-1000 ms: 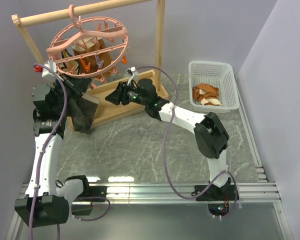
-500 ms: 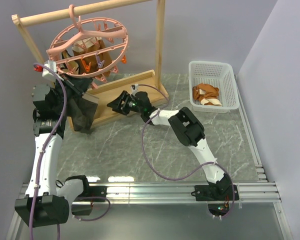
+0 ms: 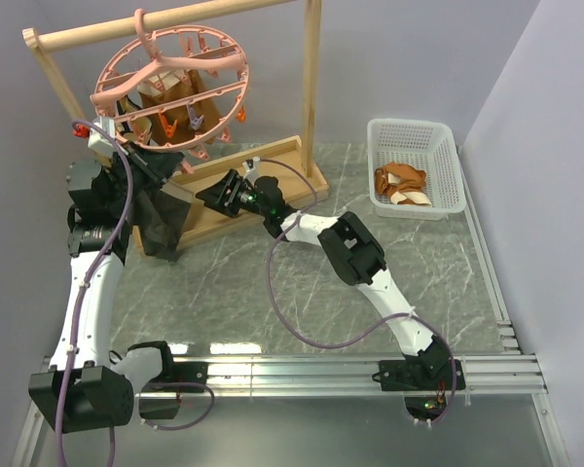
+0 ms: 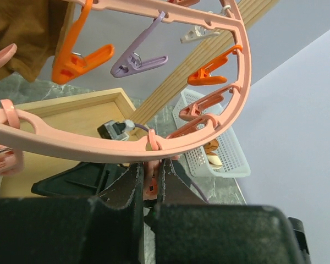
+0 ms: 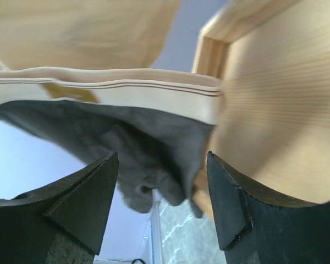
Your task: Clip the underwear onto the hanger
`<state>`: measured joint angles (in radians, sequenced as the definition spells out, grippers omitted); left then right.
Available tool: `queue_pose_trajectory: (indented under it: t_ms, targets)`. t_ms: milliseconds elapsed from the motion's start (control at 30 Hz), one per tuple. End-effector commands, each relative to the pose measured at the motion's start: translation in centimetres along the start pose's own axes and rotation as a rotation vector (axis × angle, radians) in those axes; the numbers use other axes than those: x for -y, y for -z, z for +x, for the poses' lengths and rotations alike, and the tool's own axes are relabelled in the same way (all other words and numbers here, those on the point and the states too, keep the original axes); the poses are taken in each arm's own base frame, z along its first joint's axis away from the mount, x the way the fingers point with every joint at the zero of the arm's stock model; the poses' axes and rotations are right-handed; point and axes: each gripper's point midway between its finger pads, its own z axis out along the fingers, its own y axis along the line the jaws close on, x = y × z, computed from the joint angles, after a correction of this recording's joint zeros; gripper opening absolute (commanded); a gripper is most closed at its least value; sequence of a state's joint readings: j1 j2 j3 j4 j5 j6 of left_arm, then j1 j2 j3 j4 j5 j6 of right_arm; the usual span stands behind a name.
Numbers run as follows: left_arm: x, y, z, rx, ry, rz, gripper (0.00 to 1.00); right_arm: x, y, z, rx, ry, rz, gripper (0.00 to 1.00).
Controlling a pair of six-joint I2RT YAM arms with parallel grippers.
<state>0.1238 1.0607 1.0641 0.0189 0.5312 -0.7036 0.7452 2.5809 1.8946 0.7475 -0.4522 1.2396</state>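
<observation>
Underwear [image 3: 158,222] hangs at the worktop's [image 3: 273,282] far-left corner, under the hanger [image 4: 243,60] on the wooden rack [image 3: 311,88]. Left hand [image 4: 150,176], high at the ring, pinches narrowly on a pink clip [image 4: 150,188]. Right hand [image 5: 160,159] reaches low toward the waistband [image 5: 99,91], jaws wide, gripping nothing.

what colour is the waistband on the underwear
Pale cream with thin brown stripes; the waistband shows best in the right wrist view.
</observation>
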Motion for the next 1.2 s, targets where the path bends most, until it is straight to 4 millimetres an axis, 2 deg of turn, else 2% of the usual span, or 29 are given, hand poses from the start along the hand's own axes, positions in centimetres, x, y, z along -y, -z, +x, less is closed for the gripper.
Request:
queue_pose_trajectory:
  t_ms: [0,133,267,433,600,633,733,767,1167]
  targets:
    - [1.5,0.0,-1.5,0.032,-0.025,0.047,0.0,0.2,-1.3,0.7,0.009,-0.01,-0.023,0.73]
    - [1.5,0.0,-1.3,0.023,-0.025,0.049,0.0,0.3,-2.1,0.9,0.013,-0.013,-0.025,0.73]
    - [1.3,0.0,-1.0,0.012,-0.024,0.044,0.0,1.5,-2.9,1.7,0.007,-0.03,-0.011,0.74]
    - [1.2,0.1,-1.0,0.003,-0.037,0.037,0.0,1.9,-3.6,2.7,0.006,-0.047,-0.005,0.74]
    - [0.9,-0.1,-0.8,-0.003,-0.033,0.032,0.0,3.0,-4.0,2.3,0.045,-0.059,0.043,0.76]
    - [0.9,-0.2,-0.9,-0.004,-0.033,0.033,0.0,2.5,-4.2,2.0,0.053,-0.053,0.036,0.76]
    - [1.0,-0.3,-0.9,-0.006,-0.031,0.037,0.0,3.1,-4.7,1.8,0.067,-0.043,0.053,0.74]
    - [0.9,-0.4,-0.8,-0.008,-0.03,0.038,0.0,3.8,-4.7,2.0,0.064,-0.046,0.064,0.74]
    - [0.6,-0.4,-0.4,-0.035,-0.032,0.022,0.0,4.0,-5.8,3.4,0.044,-0.067,0.023,0.68]
